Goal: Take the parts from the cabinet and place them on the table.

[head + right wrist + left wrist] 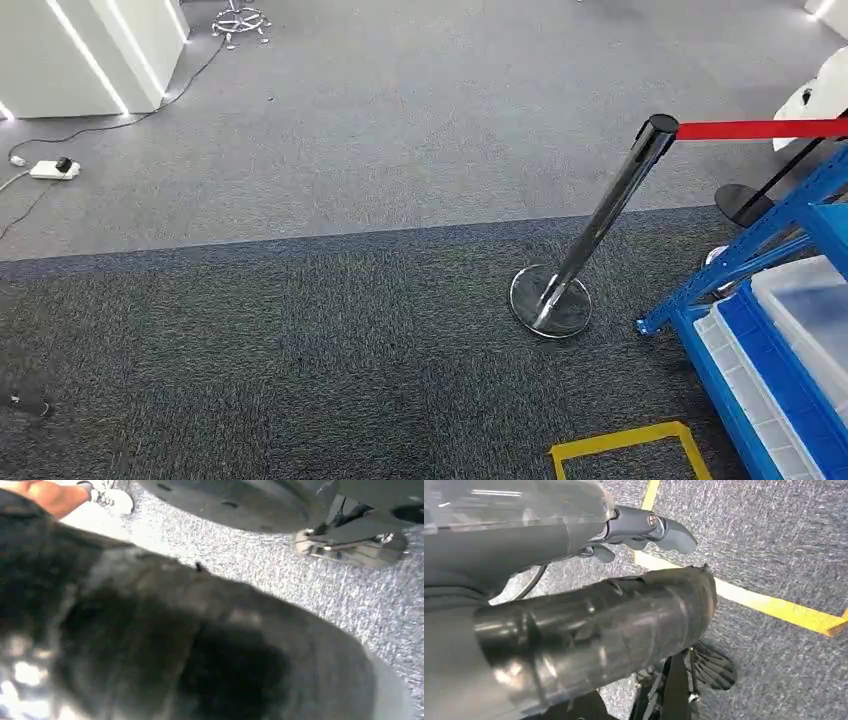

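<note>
The left robot hand (644,527) hangs low over grey carpet, beside a strip of yellow floor tape (769,605). Its thick grey thumb and darker fingers curl loosely inward with nothing visible between them; the hand is open. A dark glossy tube crosses in front of it and hides the palm.

The right robot hand (165,645) is a large dark blur close to the lens. Its fingers cannot be made out, so its state cannot be told. Beyond it lies carpet, and a person's white shoe (112,499) sits at the frame's corner.

From the head view, a blue cabinet (765,390) holding pale translucent bins (815,310) stands to the right of a chrome barrier post (590,240) with a red belt (760,128). The cabinet is cut off by the picture's edge, so no parts inside it are distinguishable. It lies on the robot's right side, so the right arm is likely nearer. No worktop is in sight.
</note>
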